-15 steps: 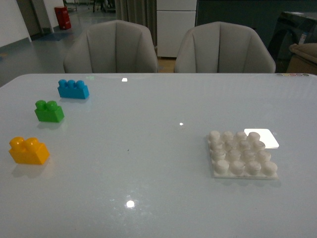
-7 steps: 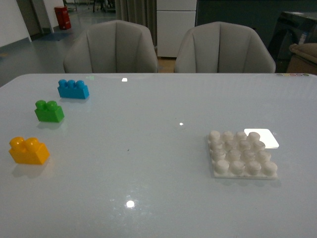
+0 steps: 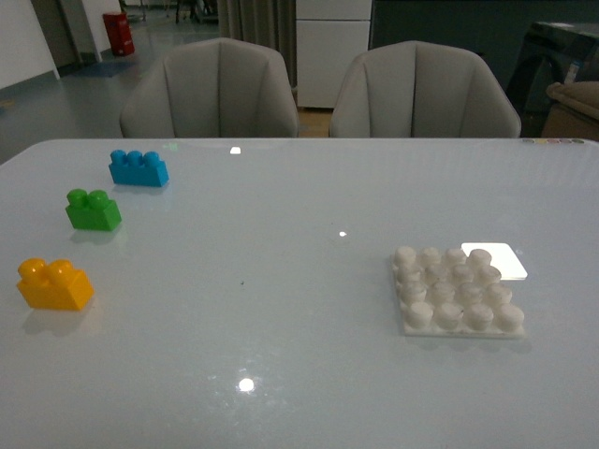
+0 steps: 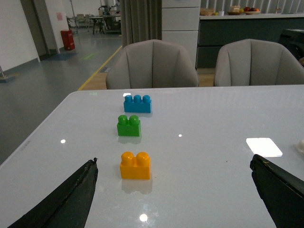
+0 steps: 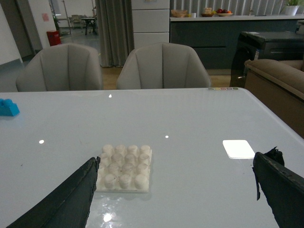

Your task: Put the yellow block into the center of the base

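The yellow block (image 3: 54,283) lies on the white table at the near left; it also shows in the left wrist view (image 4: 135,165). The white studded base (image 3: 456,292) lies at the right, also in the right wrist view (image 5: 124,168). No arm shows in the front view. My left gripper (image 4: 175,164) is open and empty, hovering short of the yellow block, jaws wide apart. My right gripper (image 5: 176,159) is open and empty, hovering short of the base, which lies toward one jaw.
A green two-stud brick (image 3: 93,209) and a blue three-stud brick (image 3: 138,167) lie behind the yellow block in a row. A white glare patch (image 3: 496,259) sits by the base's far right corner. Two grey chairs (image 3: 211,89) stand behind the table.
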Controlling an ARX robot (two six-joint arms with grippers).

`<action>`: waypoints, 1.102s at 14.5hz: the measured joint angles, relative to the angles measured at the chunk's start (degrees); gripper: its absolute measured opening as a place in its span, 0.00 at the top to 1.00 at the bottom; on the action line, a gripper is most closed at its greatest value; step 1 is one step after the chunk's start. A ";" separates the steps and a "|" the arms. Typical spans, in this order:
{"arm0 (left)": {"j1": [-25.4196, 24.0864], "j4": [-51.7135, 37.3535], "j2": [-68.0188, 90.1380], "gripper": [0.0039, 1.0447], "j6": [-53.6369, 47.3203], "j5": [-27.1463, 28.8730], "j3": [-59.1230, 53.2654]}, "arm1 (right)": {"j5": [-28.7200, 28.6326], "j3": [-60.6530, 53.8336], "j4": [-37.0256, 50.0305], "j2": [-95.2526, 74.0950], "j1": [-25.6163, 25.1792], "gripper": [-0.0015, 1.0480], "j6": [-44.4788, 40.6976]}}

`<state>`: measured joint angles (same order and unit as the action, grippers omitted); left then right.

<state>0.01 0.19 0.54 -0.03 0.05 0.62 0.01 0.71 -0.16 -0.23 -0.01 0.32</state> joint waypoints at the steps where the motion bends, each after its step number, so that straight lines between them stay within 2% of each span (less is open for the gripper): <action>1: 0.00 0.00 0.00 0.06 0.00 0.00 0.00 | 0.00 0.00 0.00 0.00 0.00 0.06 0.00; 5: 0.00 0.00 0.00 0.06 0.00 0.00 0.00 | -0.72 0.04 -0.39 -0.13 -0.22 0.06 0.24; 6: 0.00 -0.02 0.00 0.06 0.00 -0.02 0.00 | -8.31 1.31 3.93 -7.39 -5.53 0.06 3.69; 7: 0.00 0.00 0.00 0.06 0.00 -0.02 0.00 | -10.69 4.20 11.58 -15.43 -8.83 0.06 5.20; 9: 0.00 0.00 0.00 0.06 0.00 0.00 0.00 | -10.51 12.31 28.68 -35.50 -8.11 0.06 5.66; 11: 0.00 -0.02 0.00 0.06 0.00 0.00 0.00 | -7.78 25.57 35.63 -62.53 -5.16 0.06 5.38; 13: 0.00 0.00 0.00 0.06 0.00 0.00 0.00 | -3.72 40.13 30.40 -85.81 -2.47 0.06 2.89; 16: 0.00 0.00 0.00 0.06 0.00 -0.02 0.00 | -1.09 53.18 21.42 -107.10 0.63 0.06 1.03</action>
<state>0.01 0.19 0.54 -0.03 0.03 0.62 -1.08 53.89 21.26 -107.33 0.62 1.34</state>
